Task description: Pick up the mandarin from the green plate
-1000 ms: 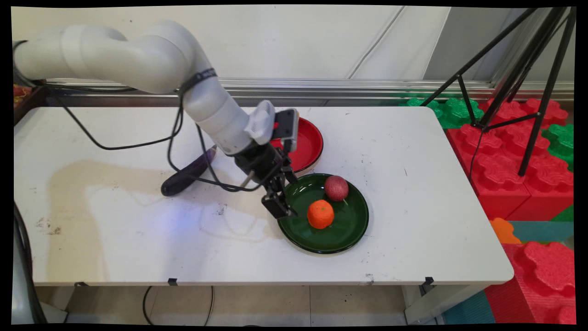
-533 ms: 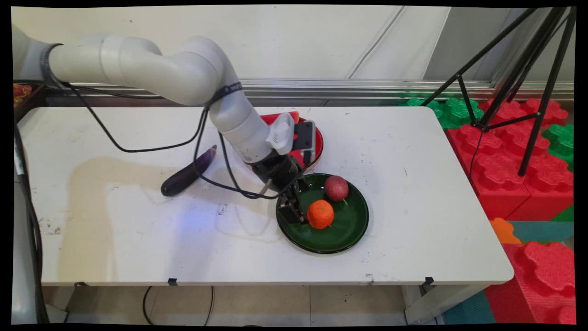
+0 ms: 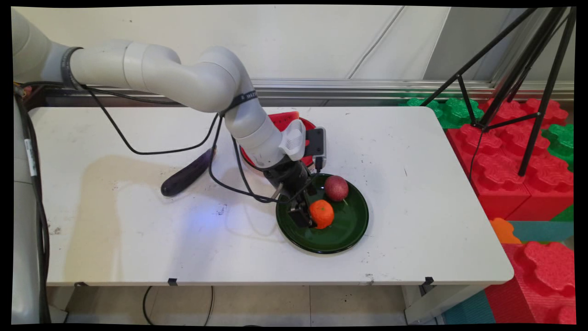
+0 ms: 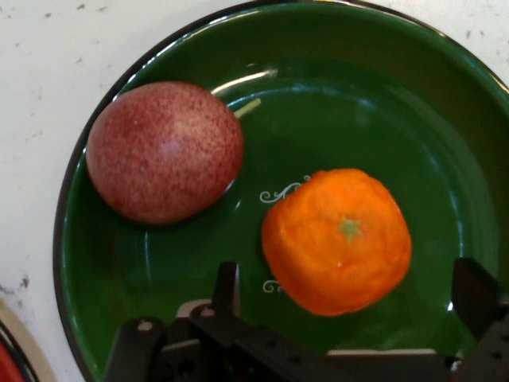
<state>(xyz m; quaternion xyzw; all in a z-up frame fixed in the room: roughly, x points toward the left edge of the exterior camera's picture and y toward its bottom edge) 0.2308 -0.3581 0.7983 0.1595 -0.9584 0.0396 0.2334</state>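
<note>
Low over round dark-green glazed plate, black two-finger claw spread, straddling dimpled orange mandarin; apparently not touching. Speckled red round fruit just beside.

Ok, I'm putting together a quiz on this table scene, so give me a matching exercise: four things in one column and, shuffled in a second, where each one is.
Things:
1. orange
2. reddish speckled fruit
3. eggplant
4. red plate

Places:
A. on the bare table, left of both plates
B. behind the green plate, partly hidden by the arm
C. in the green plate, between the open fingers of the gripper
D. in the green plate, on its far side, beyond the other fruit

Pairs: 1-C, 2-D, 3-A, 4-B
</note>
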